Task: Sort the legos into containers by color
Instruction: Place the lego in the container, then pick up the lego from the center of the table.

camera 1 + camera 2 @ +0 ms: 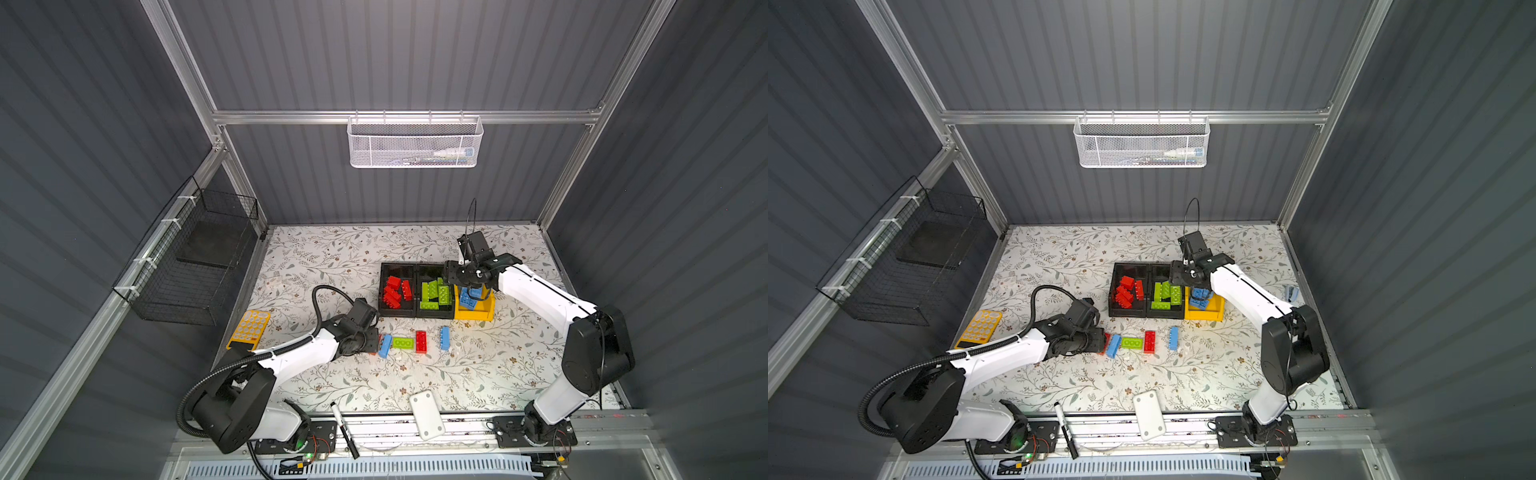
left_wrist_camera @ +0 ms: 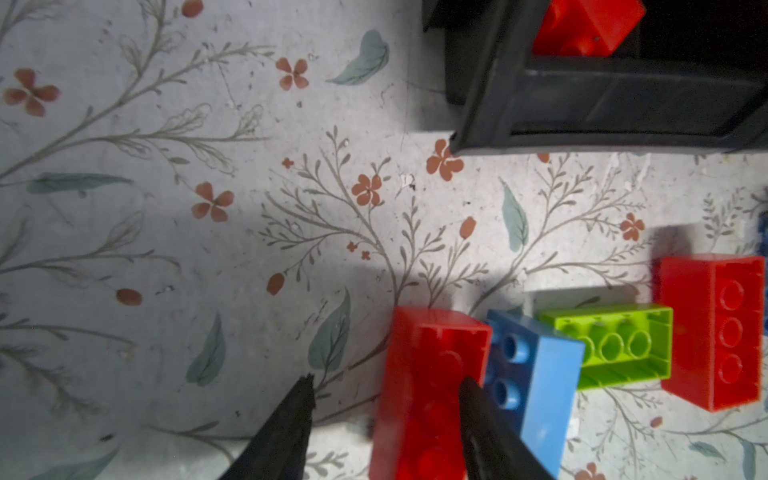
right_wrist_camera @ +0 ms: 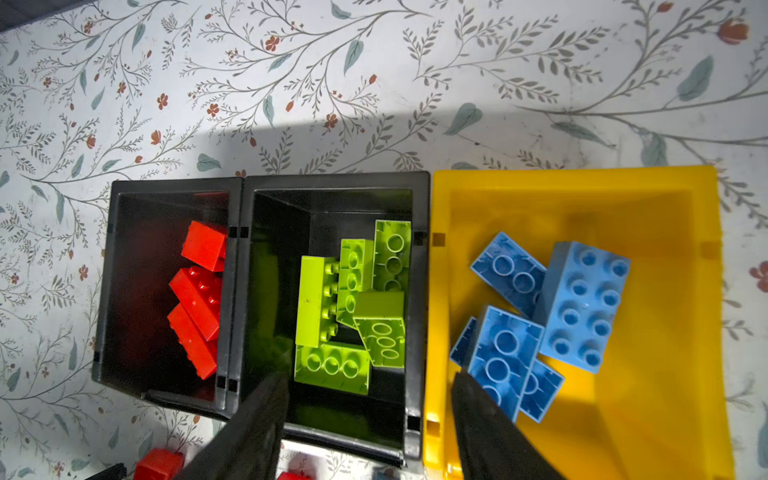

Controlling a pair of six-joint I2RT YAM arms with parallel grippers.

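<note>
Legos [image 1: 403, 343] partly sorted into containers [image 1: 381, 291]; others loose by left gripper [image 2: 386, 379], jaws apart

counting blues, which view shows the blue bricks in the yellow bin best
The right wrist view: it looks straight down into the yellow bin, so the blue bricks show almost whole. In both top views the right arm hides part of them. The left wrist view misses that bin.

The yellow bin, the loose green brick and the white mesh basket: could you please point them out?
yellow bin [image 3: 573, 176], right wrist view, on its rim.
loose green brick [image 1: 403, 343], in a top view, middle of its upper face.
white mesh basket [image 1: 415, 145], in a top view, front mesh wall.
</note>
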